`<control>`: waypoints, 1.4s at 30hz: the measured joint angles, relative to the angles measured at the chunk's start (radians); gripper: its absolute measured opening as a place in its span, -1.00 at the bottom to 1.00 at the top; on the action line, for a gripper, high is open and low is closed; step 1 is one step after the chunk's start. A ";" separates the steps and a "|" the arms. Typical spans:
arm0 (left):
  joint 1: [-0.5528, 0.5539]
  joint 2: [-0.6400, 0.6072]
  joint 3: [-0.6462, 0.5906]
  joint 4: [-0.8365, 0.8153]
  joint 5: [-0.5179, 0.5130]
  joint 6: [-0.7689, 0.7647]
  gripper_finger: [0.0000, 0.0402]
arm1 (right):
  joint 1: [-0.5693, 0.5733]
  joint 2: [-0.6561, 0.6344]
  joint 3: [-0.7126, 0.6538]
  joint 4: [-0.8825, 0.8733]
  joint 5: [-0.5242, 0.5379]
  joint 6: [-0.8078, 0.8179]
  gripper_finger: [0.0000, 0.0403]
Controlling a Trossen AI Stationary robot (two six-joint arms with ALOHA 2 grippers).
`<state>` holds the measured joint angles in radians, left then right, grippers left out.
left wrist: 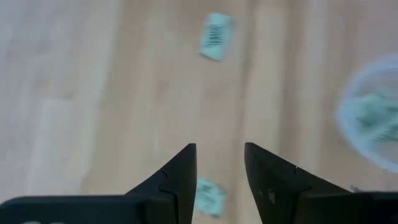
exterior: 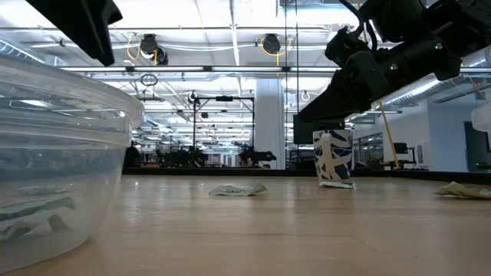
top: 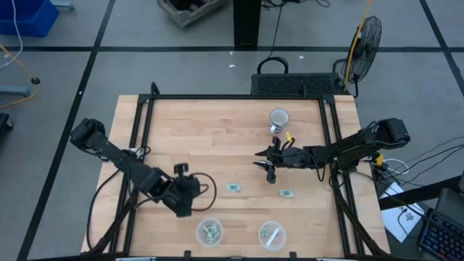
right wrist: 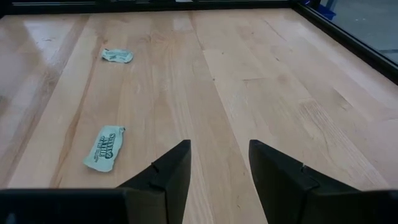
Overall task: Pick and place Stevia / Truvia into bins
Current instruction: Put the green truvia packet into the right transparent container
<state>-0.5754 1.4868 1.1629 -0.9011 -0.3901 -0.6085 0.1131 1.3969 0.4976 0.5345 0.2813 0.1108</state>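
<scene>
Roughly: partway done. Some sachets already in both bins; three Stevia sachets left on counter. Right pincer spread, empty, near them; left pincer spread, empty, beside left bin.

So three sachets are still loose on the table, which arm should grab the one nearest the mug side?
Right, probably. The right gripper hovers open beside that sachet, which is out of sight in its wrist view. The left gripper is open too, but sits farther off, nearer the other sachets.
</scene>
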 joint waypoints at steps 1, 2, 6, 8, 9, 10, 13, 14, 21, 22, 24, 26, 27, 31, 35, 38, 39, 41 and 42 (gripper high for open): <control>0.007 0.000 0.000 -0.011 -0.012 -0.006 -0.30 | 0.000 0.000 0.000 -0.011 0.000 0.000 -0.23; 0.013 0.002 0.000 -0.014 -0.019 -0.011 -0.30 | 0.000 0.000 0.000 -0.028 0.000 0.000 -0.23; 0.039 0.010 0.000 -0.012 -0.029 -0.014 -0.28 | 0.000 0.000 0.000 -0.145 0.000 0.006 -0.23; 0.052 0.019 -0.001 -0.017 -0.029 0.004 -0.28 | 0.000 0.001 0.000 -0.198 0.001 0.040 -0.23; 0.058 0.018 -0.002 -0.018 -0.030 0.017 -0.28 | 0.000 0.001 0.000 -0.215 0.001 0.063 -0.23; 0.066 0.017 -0.002 -0.015 -0.032 0.030 -0.28 | 0.000 0.001 0.000 -0.226 0.001 0.084 -0.23; 0.089 0.017 -0.001 -0.012 -0.031 0.064 -0.28 | 0.006 0.005 0.000 -0.241 0.001 0.111 -0.23; 0.098 0.017 -0.001 -0.012 -0.030 0.076 -0.28 | 0.013 0.015 0.000 -0.239 0.005 0.110 -0.23; 0.157 0.017 -0.001 -0.008 -0.030 0.158 -0.28 | 0.049 0.139 0.000 -0.220 0.144 0.075 -0.20; 0.165 0.017 -0.001 -0.007 -0.030 0.159 -0.28 | 0.049 0.150 0.000 -0.217 0.175 0.077 -0.19; 0.180 0.017 -0.001 -0.007 -0.031 0.159 -0.28 | 0.045 0.164 0.000 -0.208 0.189 0.091 -0.16; 0.190 0.017 -0.001 -0.006 -0.031 0.160 -0.28 | 0.044 0.175 0.000 -0.210 0.182 0.114 -0.13; 0.194 0.017 -0.001 -0.007 -0.030 0.161 -0.28 | 0.044 0.183 0.000 -0.209 0.167 0.126 -0.11; 0.207 0.017 -0.001 -0.006 -0.029 0.165 -0.28 | 0.045 0.227 0.002 -0.188 0.144 0.160 -0.04; 0.218 0.017 -0.001 -0.006 -0.030 0.169 -0.28 | 0.045 0.284 0.003 -0.145 0.147 0.193 0.02; 0.223 0.017 -0.001 -0.006 -0.030 0.169 -0.28 | 0.045 0.326 0.003 -0.127 0.123 0.197 0.04; 0.223 0.017 -0.001 -0.006 -0.031 0.169 -0.28 | 0.044 0.336 0.003 -0.129 0.118 0.203 0.04; 0.223 0.017 -0.001 -0.006 -0.031 0.169 -0.28 | 0.045 0.354 0.002 -0.132 0.116 0.222 0.01; 0.223 0.017 -0.001 -0.005 -0.031 0.169 -0.28 | 0.045 0.359 0.002 -0.133 0.114 0.227 -0.01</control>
<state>-0.3519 1.5036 1.1618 -0.9066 -0.4206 -0.4397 0.1577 1.7555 0.4999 0.4015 0.3956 0.3376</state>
